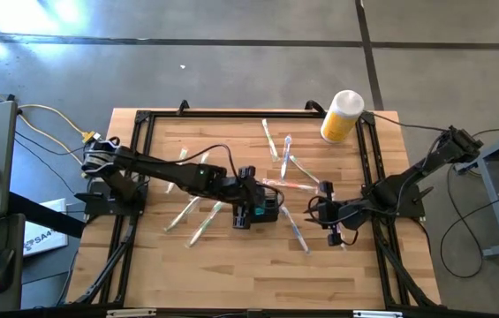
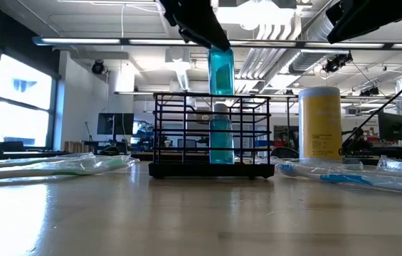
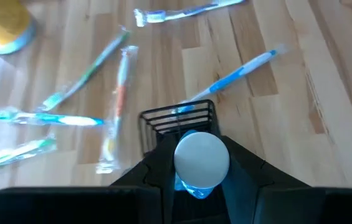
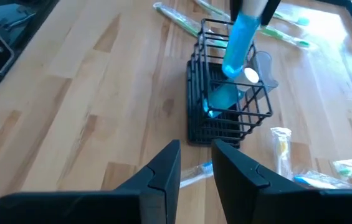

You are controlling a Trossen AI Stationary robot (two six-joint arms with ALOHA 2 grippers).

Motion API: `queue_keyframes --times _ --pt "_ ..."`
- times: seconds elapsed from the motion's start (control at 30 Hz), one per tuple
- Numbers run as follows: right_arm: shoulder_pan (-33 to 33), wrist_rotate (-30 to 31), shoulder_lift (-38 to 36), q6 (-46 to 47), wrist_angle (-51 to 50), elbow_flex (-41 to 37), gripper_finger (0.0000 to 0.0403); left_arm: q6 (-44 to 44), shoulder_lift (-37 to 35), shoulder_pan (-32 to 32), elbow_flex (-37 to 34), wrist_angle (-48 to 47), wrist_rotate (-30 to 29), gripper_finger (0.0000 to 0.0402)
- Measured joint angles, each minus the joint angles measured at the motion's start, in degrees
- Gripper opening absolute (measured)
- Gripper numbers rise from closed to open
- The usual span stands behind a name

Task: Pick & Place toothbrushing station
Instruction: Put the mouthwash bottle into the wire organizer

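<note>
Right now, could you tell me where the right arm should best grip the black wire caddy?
Probably the caddy's top rim at the end facing the right gripper, from above: it stands upright, and the left gripper holds a blue tube over the other part.

Caddy (image 1: 262, 210) mid-table, tube (image 2: 221, 71) above it, another inside, toothbrushes (image 1: 198, 212) scattered around, cylinder (image 1: 342, 116) at far edge
</note>
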Motion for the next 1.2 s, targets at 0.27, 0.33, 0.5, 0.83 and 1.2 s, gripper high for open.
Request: queue_keyframes --times 0.27,0.33,0.5,0.83,1.2 --pt "0.0 -0.2 0.0 0.09 -0.05 0.0 0.0083 -1.05 1.46 -0.02 -1.66 0.57 1.87 0.0089" --pt "0.0 -0.2 0.0 0.09 -0.02 0.0 0.0083 -1.07 2.13 -0.02 -1.42 1.98 1.89 0.0089" --pt "0.0 -0.2 0.0 0.09 0.09 0.0 0.0083 -1.09 2.27 -0.02 -1.53 1.47 2.64 0.0089" --pt "0.0 -0.2 0.02 0.11 0.13 0.0 0.0083 -1.51 2.27 -0.02 -1.53 1.63 2.58 0.0089" --pt "0.0 -0.2 0.02 0.11 0.13 0.0 0.0083 -1.65 3.21 -0.02 -1.43 2.3 2.51 0.0089"
